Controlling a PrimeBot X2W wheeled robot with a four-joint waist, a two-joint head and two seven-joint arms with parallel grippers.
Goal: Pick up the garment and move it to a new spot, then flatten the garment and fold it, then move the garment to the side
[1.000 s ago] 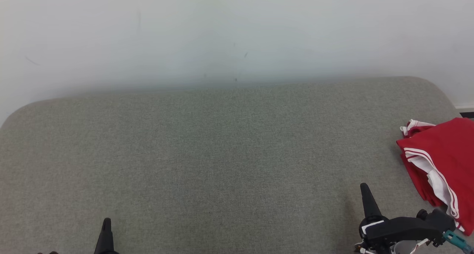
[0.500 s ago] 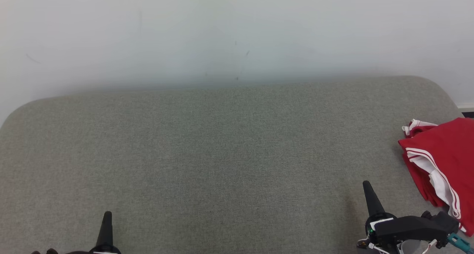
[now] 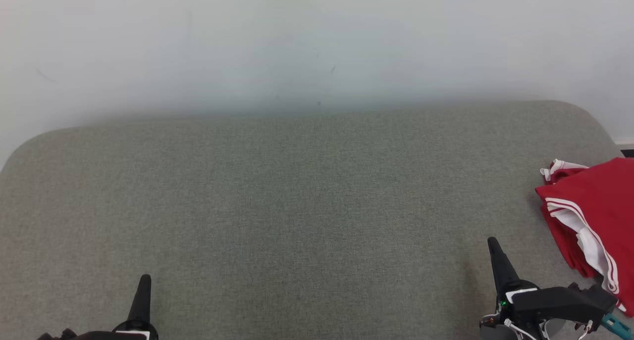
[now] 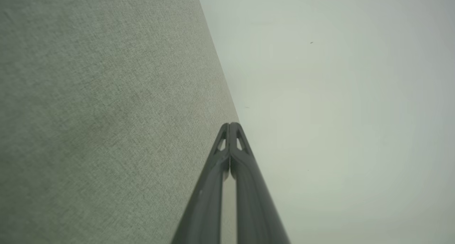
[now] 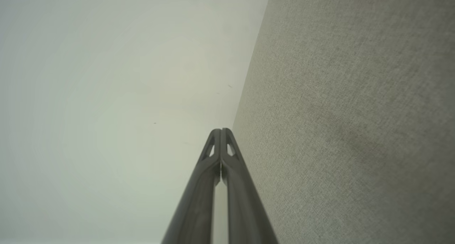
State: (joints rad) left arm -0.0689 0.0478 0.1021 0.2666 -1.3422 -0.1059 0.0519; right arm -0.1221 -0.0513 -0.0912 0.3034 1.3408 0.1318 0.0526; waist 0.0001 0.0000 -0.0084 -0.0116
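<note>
Red fabric with white stripes, the garment [image 3: 594, 196] lies folded at the grey tabletop's [image 3: 297, 206] far right edge. It looks soft, light and limp, so pinching through all the layers at the near corner seems safest. The left hand [image 4: 230, 126] and right hand [image 5: 221, 131] are both closed and empty.

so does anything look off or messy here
Nothing spilled or damaged. The garment lies folded at the right edge of the gray surface, its layers a little uneven, white trim sticking out at the far corner. The left gripper and right gripper are shut, clear of it.
</note>
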